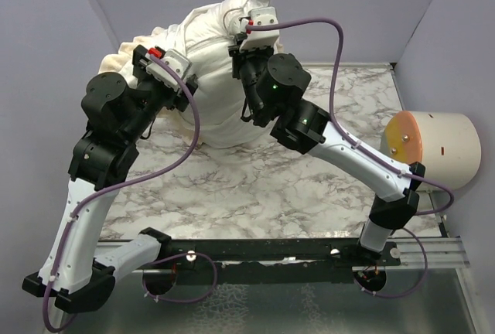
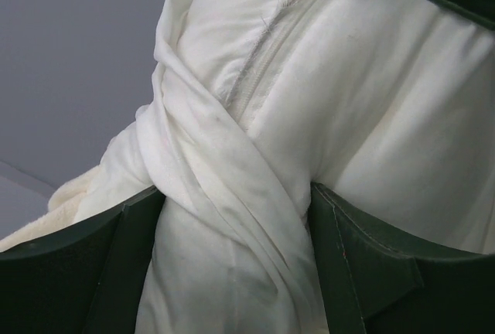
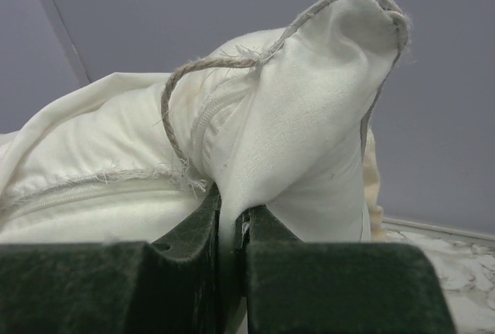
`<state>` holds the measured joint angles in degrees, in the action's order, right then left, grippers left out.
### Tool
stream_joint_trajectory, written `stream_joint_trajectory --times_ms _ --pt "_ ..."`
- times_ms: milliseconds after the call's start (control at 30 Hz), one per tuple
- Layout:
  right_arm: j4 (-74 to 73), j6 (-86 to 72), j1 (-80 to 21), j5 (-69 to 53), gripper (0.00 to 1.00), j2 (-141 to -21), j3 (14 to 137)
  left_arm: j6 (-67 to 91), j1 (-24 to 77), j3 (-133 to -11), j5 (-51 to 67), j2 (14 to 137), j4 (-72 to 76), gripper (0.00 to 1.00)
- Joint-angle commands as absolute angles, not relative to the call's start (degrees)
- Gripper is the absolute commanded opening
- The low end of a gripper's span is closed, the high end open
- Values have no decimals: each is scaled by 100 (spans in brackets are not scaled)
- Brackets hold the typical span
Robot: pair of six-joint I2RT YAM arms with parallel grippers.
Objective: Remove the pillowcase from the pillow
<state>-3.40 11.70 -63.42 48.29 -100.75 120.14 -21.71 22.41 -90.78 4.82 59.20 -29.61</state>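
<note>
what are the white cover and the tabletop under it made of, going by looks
The limp white fabric pillowcase looks like thin matte woven cotton: soft twisted folds, frayed seam threads. The grey-veined white tabletop looks like marble, or possibly a marble-print laminate; the veining alone cannot settle it.

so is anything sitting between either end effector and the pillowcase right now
Nothing visible. The right end effector is pinched on a fold of the limp white-lined fabric pillowcase, and the left end effector is open around a twisted bunch of it. Both touch the cloth directly.
</note>
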Motion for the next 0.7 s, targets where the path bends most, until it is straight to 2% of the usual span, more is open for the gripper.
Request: stream_joint_trajectory --times_ms 0,233,467,667 --pt "143 1245 -6373 4831 1 -9774 11695 -2820 2259 -8602 -560 5751 -2436 72" --pt "267 1193 -6327 4849 1 -9374 11178 -3096 2259 -8366 -1185 5723 -2150 55" --pt "286 1192 -6235 4884 1 -9080 10810 -3393 2259 -8330 -1701 5745 -1373 57" --pt "-65 824 -5921 4688 1 -8957 10734 -3424 2259 -8334 -1696 5591 -1116 50"
